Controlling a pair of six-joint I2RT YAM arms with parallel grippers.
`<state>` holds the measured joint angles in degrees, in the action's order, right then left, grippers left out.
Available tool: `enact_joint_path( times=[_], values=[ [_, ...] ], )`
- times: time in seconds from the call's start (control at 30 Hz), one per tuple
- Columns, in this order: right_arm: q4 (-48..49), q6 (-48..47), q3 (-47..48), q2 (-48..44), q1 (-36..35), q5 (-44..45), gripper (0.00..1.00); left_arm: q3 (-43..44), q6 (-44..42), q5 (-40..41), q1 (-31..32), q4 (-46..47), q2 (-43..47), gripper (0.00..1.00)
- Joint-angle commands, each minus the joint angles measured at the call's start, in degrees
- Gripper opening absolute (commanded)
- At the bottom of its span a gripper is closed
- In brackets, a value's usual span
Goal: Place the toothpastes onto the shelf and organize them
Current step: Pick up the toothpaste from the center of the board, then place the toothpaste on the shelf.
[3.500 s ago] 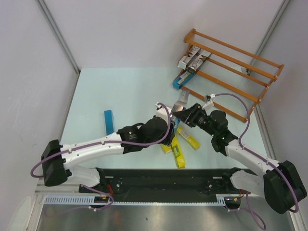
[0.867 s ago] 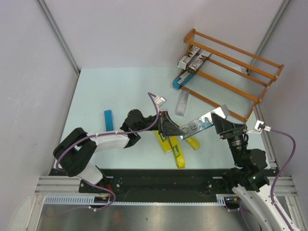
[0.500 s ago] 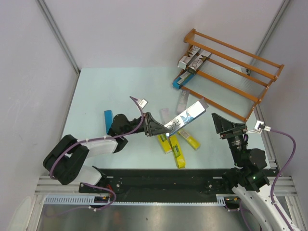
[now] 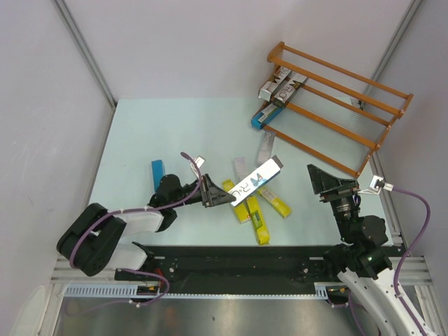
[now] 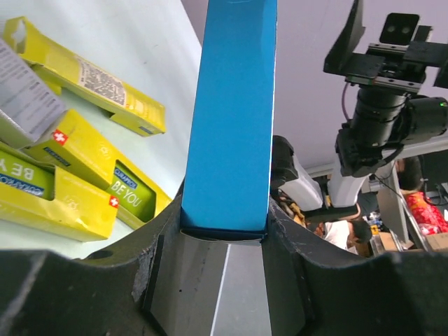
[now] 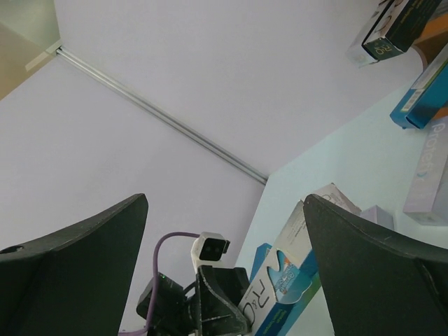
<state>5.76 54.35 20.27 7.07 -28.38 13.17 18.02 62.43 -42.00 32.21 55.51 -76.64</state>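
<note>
Blue-and-silver toothpaste carton (image 4: 256,180) sits clamped in my left gripper (image 4: 222,197) above the yellow cartons (image 4: 261,225) mid-table, right gripper (image 4: 327,183) gaping empty, so next I'd guess a handoff toward the shelf (image 4: 343,70).

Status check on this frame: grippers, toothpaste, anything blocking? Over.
Left gripper shut on one toothpaste carton, held over the yellow cartons. Right gripper open, empty. Shelf holds a few cartons; no obstruction seen.
</note>
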Motion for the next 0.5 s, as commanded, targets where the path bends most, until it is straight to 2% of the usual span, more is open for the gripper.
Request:
enact_joint_path(
  times=[0.0,0.17,0.3,0.47],
  values=[
    [0.7,-0.6,2.3,-0.1,0.0,1.2,1.00,3.2,-4.0,0.6,-0.6,0.0,-0.7,0.34],
    [0.5,-0.8,2.4,-0.4,0.2,1.3,1.00,10.5,-5.3,-0.8,-0.9,-3.3,-8.6,0.34],
    [-0.6,-1.5,2.8,-0.9,0.1,2.0,1.00,14.7,-2.0,-2.1,-1.1,1.0,-16.6,0.33],
    [-2.0,-2.2,3.2,-1.4,0.2,3.4,1.00,22.1,0.8,-3.3,-1.3,1.5,-24.2,0.31]
  ],
)
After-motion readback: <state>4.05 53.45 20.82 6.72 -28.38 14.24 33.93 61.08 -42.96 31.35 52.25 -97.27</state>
